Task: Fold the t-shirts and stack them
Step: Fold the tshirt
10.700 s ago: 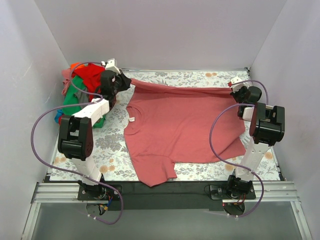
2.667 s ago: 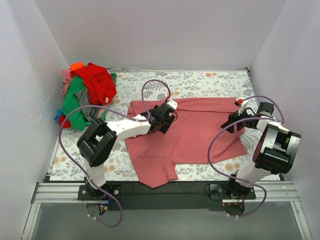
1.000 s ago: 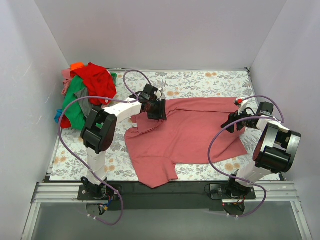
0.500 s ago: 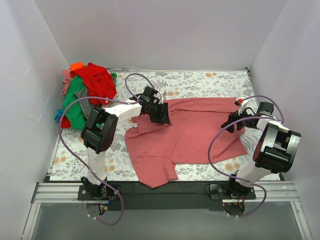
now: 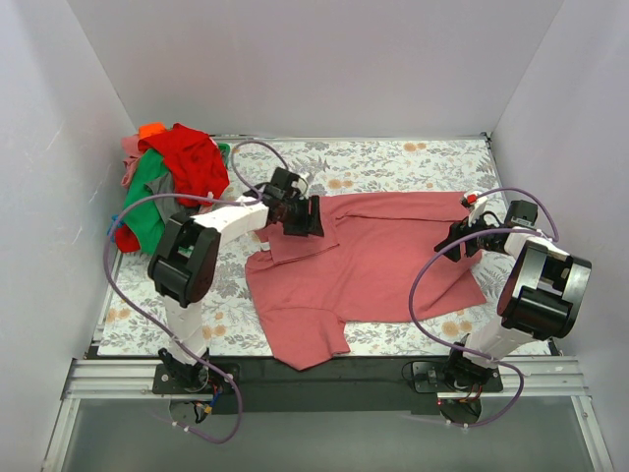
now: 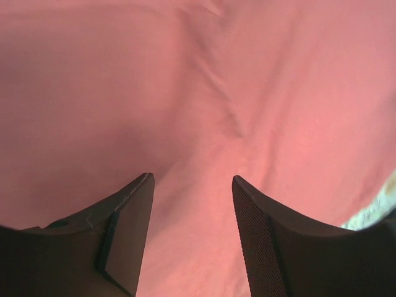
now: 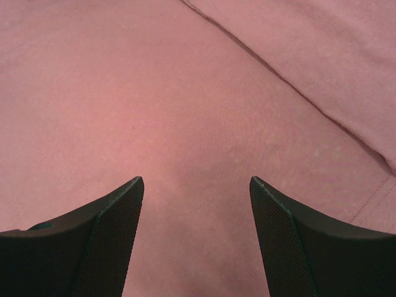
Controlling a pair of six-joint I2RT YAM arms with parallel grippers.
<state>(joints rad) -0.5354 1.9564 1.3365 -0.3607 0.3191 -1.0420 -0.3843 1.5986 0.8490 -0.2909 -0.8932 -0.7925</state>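
Note:
A dusty salmon-pink t-shirt (image 5: 373,265) lies spread on the floral table cover (image 5: 393,155), its far edge folded toward me. My left gripper (image 5: 314,221) hovers low over the shirt's upper left part, near a rumpled fold (image 5: 283,246). In the left wrist view it (image 6: 192,180) is open, with only pink cloth (image 6: 204,93) below its fingers (image 6: 124,223). My right gripper (image 5: 445,250) sits over the shirt's right side. It (image 7: 197,180) is open too, with flat cloth and a seam (image 7: 297,90) beneath. More t-shirts (image 5: 172,182), red, green and orange, lie heaped at the back left.
White walls close in the table at the left, back and right. The black front rail (image 5: 324,372) carries both arm bases. Purple cables (image 5: 428,285) loop beside each arm. A strip of floral cover (image 6: 378,207) shows at the left wrist view's right edge.
My left gripper has moved inward and lower over the shirt and its jaws have opened. The right gripper has moved and opened too, and the shirt's far edge has been folded down.

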